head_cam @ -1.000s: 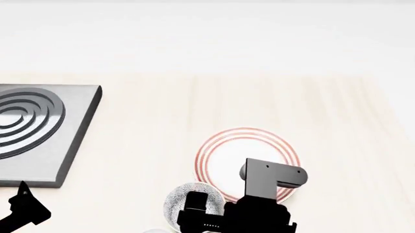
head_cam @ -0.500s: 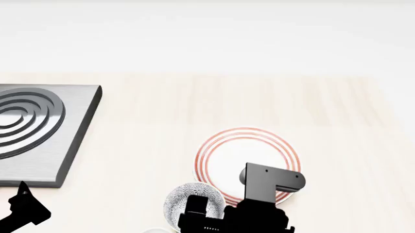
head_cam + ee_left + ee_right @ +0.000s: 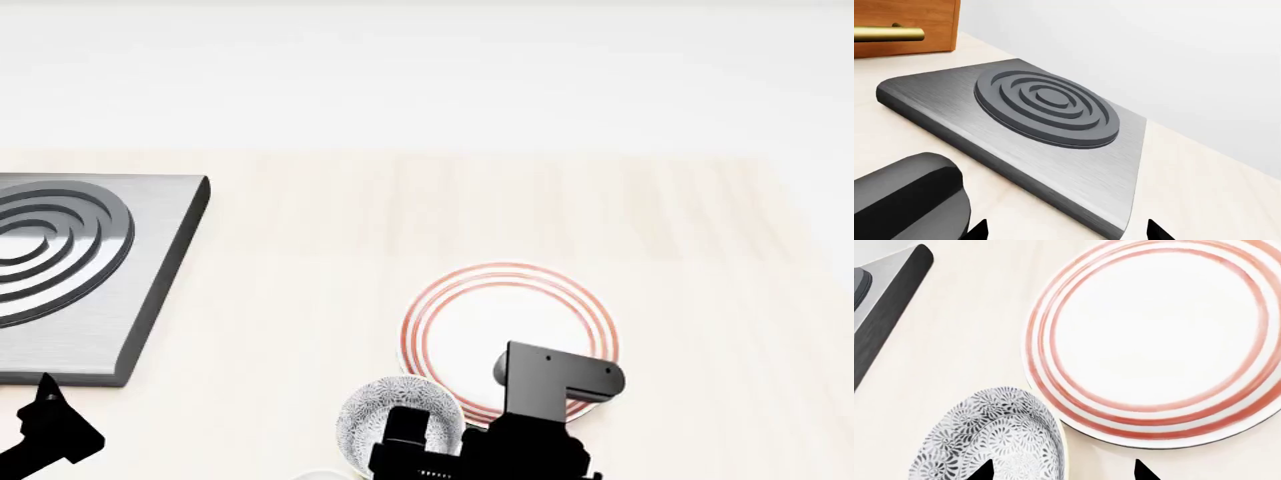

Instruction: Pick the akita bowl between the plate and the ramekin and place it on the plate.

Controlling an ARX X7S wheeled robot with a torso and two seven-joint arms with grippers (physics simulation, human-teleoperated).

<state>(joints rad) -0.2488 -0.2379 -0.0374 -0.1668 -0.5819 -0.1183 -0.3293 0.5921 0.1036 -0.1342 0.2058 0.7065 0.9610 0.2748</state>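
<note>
The speckled grey akita bowl (image 3: 991, 437) stands on the wooden counter just beside the red-ringed white plate (image 3: 1154, 340). My right gripper (image 3: 1062, 471) is open and hovers above the bowl's plate-side rim. One fingertip (image 3: 984, 471) is over the bowl's inside, the other (image 3: 1141, 471) over bare counter by the plate. In the head view my right arm covers part of the bowl (image 3: 371, 410) and the near edge of the plate (image 3: 501, 320). A white sliver (image 3: 324, 475) at the bottom edge may be the ramekin. My left gripper (image 3: 1066, 231) is open and holds nothing.
A brushed-metal burner slab (image 3: 80, 270) with dark concentric rings lies at the left; its corner (image 3: 1114, 200) lies below my left gripper. A wooden drawer front (image 3: 934, 20) with a brass handle stands behind it. A pale wall closes the counter's far side.
My right arm has slid a little toward the near edge of the counter, baring more of the plate. The bowl, the plate and the left arm have stayed put.
</note>
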